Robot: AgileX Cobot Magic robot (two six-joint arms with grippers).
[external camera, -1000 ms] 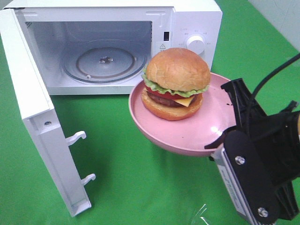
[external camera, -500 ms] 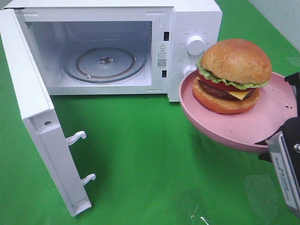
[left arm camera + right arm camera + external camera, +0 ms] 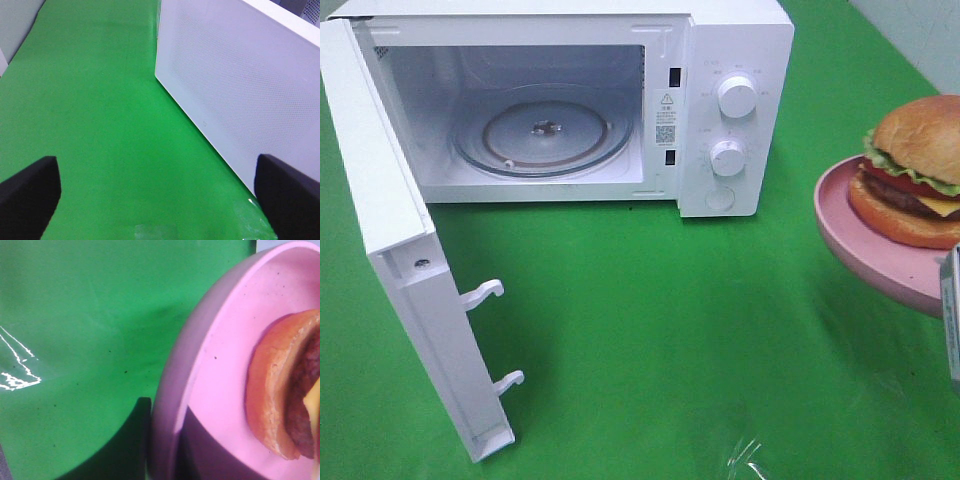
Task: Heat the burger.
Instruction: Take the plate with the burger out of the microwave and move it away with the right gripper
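The burger (image 3: 920, 170), with a golden bun, lettuce, tomato and cheese, sits on a pink plate (image 3: 865, 240) held in the air at the right edge of the exterior view, cut off by the frame. Only a sliver of my right gripper (image 3: 953, 318) shows under the plate, shut on its rim. The right wrist view shows the plate's rim (image 3: 200, 370) and the burger's lower bun (image 3: 270, 400) up close. The microwave (image 3: 730, 50) stands at the back with its door (image 3: 400, 250) swung wide open and its glass turntable (image 3: 542, 135) bare. My left gripper (image 3: 160, 195) is open over the green cloth.
A green cloth (image 3: 650, 330) covers the table. Two knobs (image 3: 737, 96) are on the microwave's front panel. The open door juts toward the front left with two latch hooks (image 3: 485, 293). A white perforated microwave panel (image 3: 240, 85) stands close beside the left gripper.
The right arm has carried the plate and burger to the right, from in front of the microwave's opening to the right edge of the view. The left gripper stays open.
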